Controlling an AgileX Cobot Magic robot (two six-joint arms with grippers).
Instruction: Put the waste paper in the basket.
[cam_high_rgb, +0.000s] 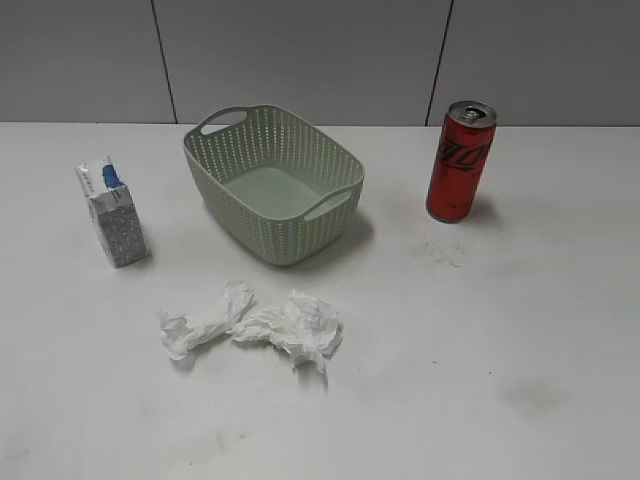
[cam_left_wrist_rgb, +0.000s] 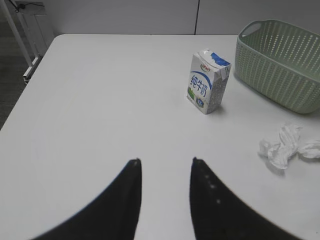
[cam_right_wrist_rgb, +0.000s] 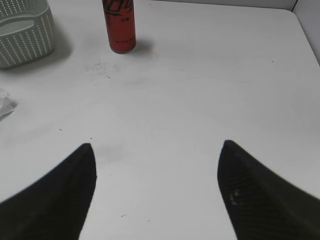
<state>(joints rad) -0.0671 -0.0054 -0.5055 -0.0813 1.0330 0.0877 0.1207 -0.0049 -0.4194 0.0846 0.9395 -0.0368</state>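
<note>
Setting: a white table (cam_high_rgb: 520, 330), faintly scuffed and smudged in places, is backed by a grey panelled wall (cam_high_rgb: 300, 60) divided by thin dark seams.

Item 1, basket (cam_high_rgb: 275, 185): a pale green plastic basket with perforated walls and two cut-out handles is placed near the middle of the table toward the wall, turned at an angle to the table edge. Its interior is seen to be bare. It is also shown at the upper right of the left wrist view (cam_left_wrist_rgb: 280, 62) and at the upper left corner of the right wrist view (cam_right_wrist_rgb: 25, 30).

Item 2, waste paper (cam_high_rgb: 255, 325): two crumpled white wads are laid on the table just in front of the basket, outside it, side by side and touching or nearly so. The left wad is twisted and elongated; the right wad is fuller.

Item 3, can (cam_high_rgb: 461, 161): a red drinks can with black lettering is stood upright to the right of the basket, well apart from it.

Item 4, milk carton (cam_high_rgb: 112, 212): a small white and blue carton is stood upright to the left of the basket, its top closed.

Item 5, left gripper (cam_left_wrist_rgb: 165, 162): the dark fingers are held moderately apart above bare table, nothing between them.

Item 6, right gripper (cam_right_wrist_rgb: 156, 146): the fingers are spread wide above bare table, nothing held.
</note>
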